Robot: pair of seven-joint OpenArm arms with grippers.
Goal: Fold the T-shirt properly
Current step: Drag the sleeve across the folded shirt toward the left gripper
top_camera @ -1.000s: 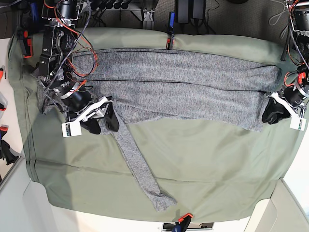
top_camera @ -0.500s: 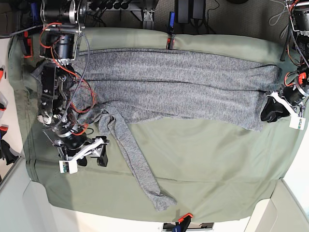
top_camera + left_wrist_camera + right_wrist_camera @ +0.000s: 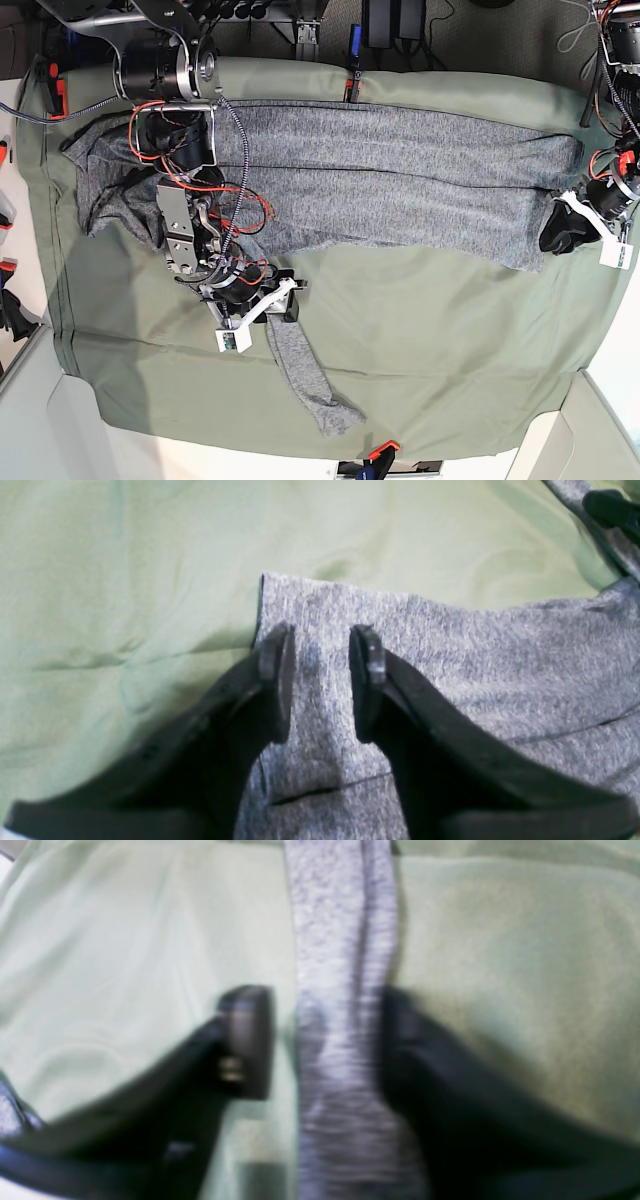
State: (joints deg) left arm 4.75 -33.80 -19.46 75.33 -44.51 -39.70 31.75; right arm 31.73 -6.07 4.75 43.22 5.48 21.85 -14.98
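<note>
Evidently, the right fingers (image 3: 327, 1042) straddle a narrow strip of the T-shirt (image 3: 332, 940).

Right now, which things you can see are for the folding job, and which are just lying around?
For the job:
- the grey T-shirt
- the right pincer, open around the shirt's narrow strip
- the left pincer, open over the shirt's end

Not being folded:
- the green cloth, spread under the shirt
- the red-and-black tool-like thing at the front edge

Green cloth (image 3: 440, 340), white surface (image 3: 190, 455) beneath its edge
</note>
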